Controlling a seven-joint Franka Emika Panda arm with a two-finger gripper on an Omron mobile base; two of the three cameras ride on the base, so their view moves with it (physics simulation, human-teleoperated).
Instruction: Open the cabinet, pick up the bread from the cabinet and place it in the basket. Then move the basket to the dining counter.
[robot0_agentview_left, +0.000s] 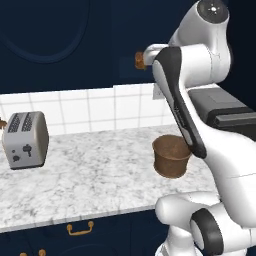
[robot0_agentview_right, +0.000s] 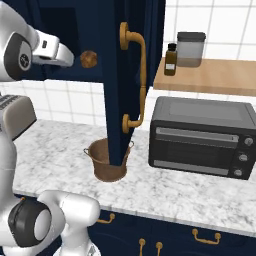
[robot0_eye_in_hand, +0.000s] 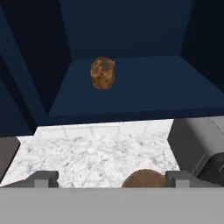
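A: Straight ahead of the gripper (robot0_eye_in_hand: 112, 178), where does the bread (robot0_eye_in_hand: 103, 72) sit?

B: On the cabinet (robot0_eye_in_hand: 131, 83) shelf, well apart from the fingers and slightly left of centre.

A: Finger state?

B: Spread wide, holding nothing. The basket (robot0_agentview_left: 171, 156) stands below the hand on the worktop (robot0_agentview_left: 90, 170).

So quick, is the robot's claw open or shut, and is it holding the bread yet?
Gripper: open, holding nothing. The bread sits on the cabinet shelf ahead of it, untouched.
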